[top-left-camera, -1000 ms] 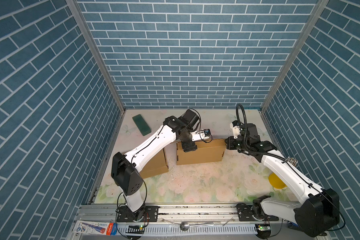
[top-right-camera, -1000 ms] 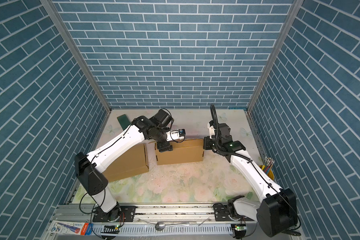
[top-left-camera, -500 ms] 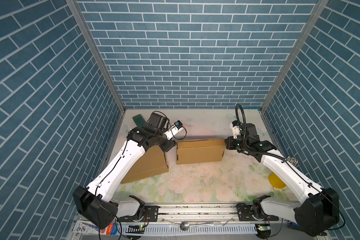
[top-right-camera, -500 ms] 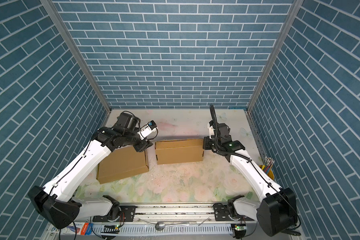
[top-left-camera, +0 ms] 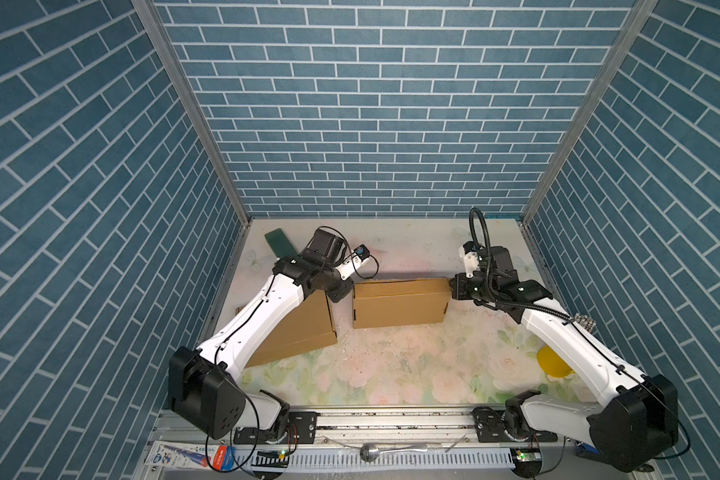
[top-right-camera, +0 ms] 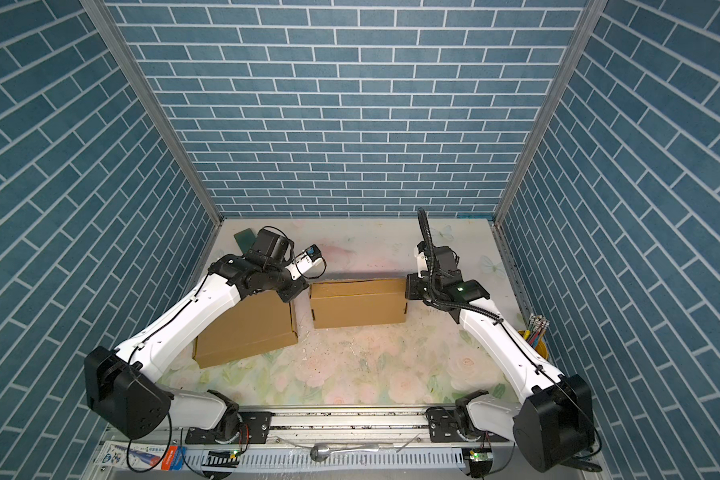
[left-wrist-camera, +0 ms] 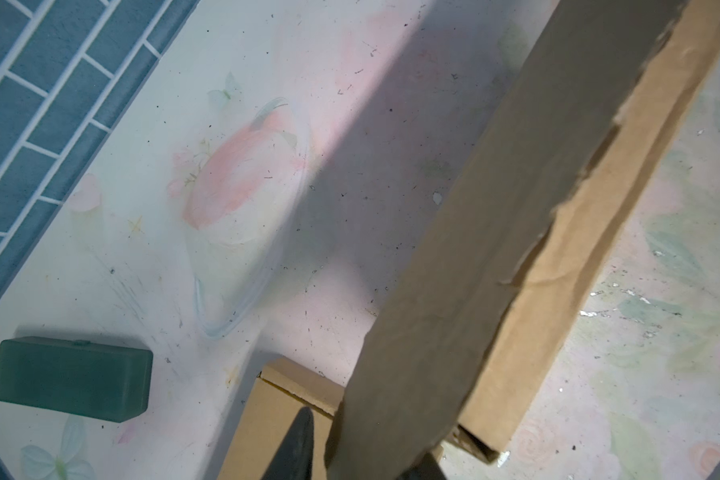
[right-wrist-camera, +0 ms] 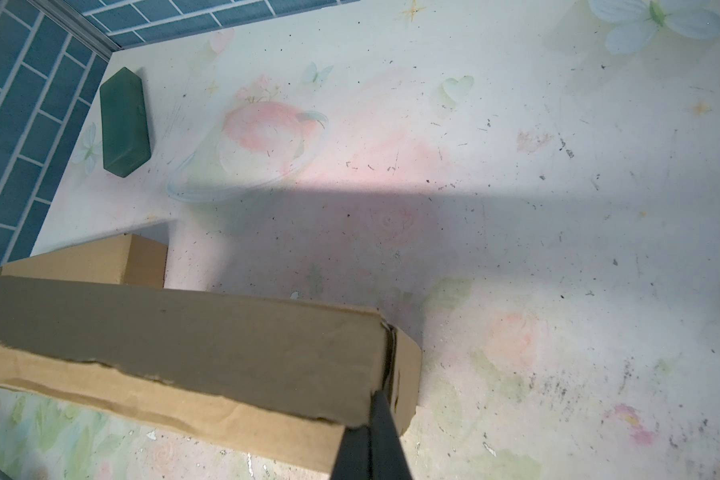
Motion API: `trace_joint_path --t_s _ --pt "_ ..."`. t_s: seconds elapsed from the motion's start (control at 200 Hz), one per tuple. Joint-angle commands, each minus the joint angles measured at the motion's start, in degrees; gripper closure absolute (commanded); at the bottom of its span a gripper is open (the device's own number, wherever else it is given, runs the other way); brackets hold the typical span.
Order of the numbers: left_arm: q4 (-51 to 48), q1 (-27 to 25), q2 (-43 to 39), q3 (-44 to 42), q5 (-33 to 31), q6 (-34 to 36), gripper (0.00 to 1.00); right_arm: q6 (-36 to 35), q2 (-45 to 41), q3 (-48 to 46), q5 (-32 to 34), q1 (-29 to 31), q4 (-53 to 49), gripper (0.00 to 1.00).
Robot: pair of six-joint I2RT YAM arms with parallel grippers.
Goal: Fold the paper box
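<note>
The brown paper box [top-left-camera: 400,307] [top-right-camera: 358,305] lies at the table's middle with its long back wall upright. My right gripper [top-left-camera: 452,286] [top-right-camera: 408,286] is at its right end. In the right wrist view it [right-wrist-camera: 378,399] is shut on the end corner of that wall [right-wrist-camera: 184,332]. My left gripper [top-left-camera: 341,293] [top-right-camera: 294,293] is at the box's left end. In the left wrist view it [left-wrist-camera: 362,440] straddles the wall [left-wrist-camera: 495,208], and one finger [left-wrist-camera: 302,440] stands a thin gap off the card. The other finger is mostly hidden behind the wall.
A second flat cardboard box [top-left-camera: 304,332] [top-right-camera: 250,332] lies left of it, partly under my left arm. A green case [top-left-camera: 281,245] [left-wrist-camera: 73,378] lies at the back left. A yellow cup [top-left-camera: 551,361] of pens stands by the right wall.
My left gripper has drawn back leftwards off the box top, moved to the box's left end, and its jaws have narrowed around the wall. The right arm and the box have not moved.
</note>
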Motion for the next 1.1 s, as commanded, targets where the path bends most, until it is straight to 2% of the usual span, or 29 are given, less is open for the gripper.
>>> trace_joint_path --t_s 0.0,0.11,0.215,0.46,0.75,0.955,1.095 --pt "0.14 0.15 0.92 1.56 -0.23 0.35 0.79 2.09 1.10 -0.50 0.20 0.77 -9.53 1.00" --pt "-1.48 0.13 1.82 2.82 0.52 -0.82 0.90 2.50 0.74 -0.43 0.47 0.98 -9.60 1.00" --pt "-3.39 0.15 2.62 4.24 0.92 -3.18 0.95 3.30 0.17 -0.84 0.89 1.32 -9.34 1.00" --pt "-8.44 0.13 4.62 7.87 2.98 -9.80 0.96 5.15 -1.02 -2.26 2.65 2.56 -8.26 1.00" --pt "-14.48 0.41 7.81 13.53 6.78 -14.07 0.96 6.17 -2.38 -3.67 6.23 3.96 -7.40 1.00" --pt "-13.10 1.84 8.05 12.88 11.47 -19.88 0.97 7.62 -3.04 -4.68 7.22 4.75 -6.05 1.00" --pt "-12.55 2.13 7.67 11.59 11.87 -20.71 0.88 8.08 -2.68 -4.94 7.46 4.93 -5.71 1.00"
